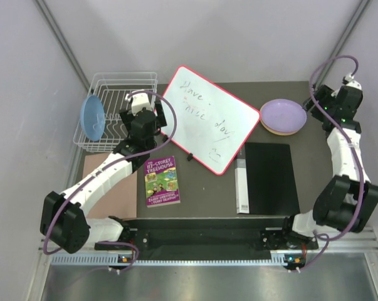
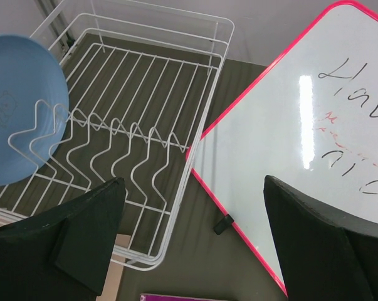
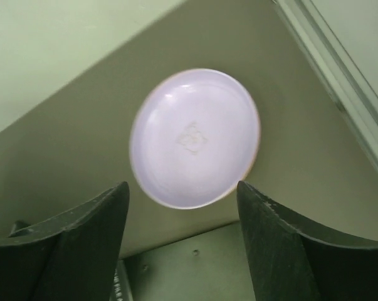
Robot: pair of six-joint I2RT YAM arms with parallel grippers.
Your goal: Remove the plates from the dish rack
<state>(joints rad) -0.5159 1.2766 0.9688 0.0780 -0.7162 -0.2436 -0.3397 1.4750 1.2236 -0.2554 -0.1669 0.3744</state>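
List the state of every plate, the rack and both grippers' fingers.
Blue round plastic plate: standing on edge in the rack's tines.
Lavender round plastic plate: flat, outside the rack.
White wire dish rack: holds only the blue plate.
Left gripper: fingers open, empty.
Right gripper: fingers open, empty, above the lavender plate.

"What colours are the plates over there?"

"At the far left, the blue plate (image 1: 92, 117) carries a faint embossed figure and stands in the white wire dish rack (image 1: 123, 76). At the far right, the lavender plate (image 1: 283, 115) has a small pale motif at its centre. An orange plate (image 1: 270, 130) edges out beneath it."

"And the board?"

"The whiteboard (image 1: 207, 116) is white, framed pink-red, with black handwriting and some red marks. Nearer lie a purple book (image 1: 162, 182) with green and yellow cover art and a plain black folder (image 1: 270, 179). The counter (image 1: 251, 94) is dark olive."
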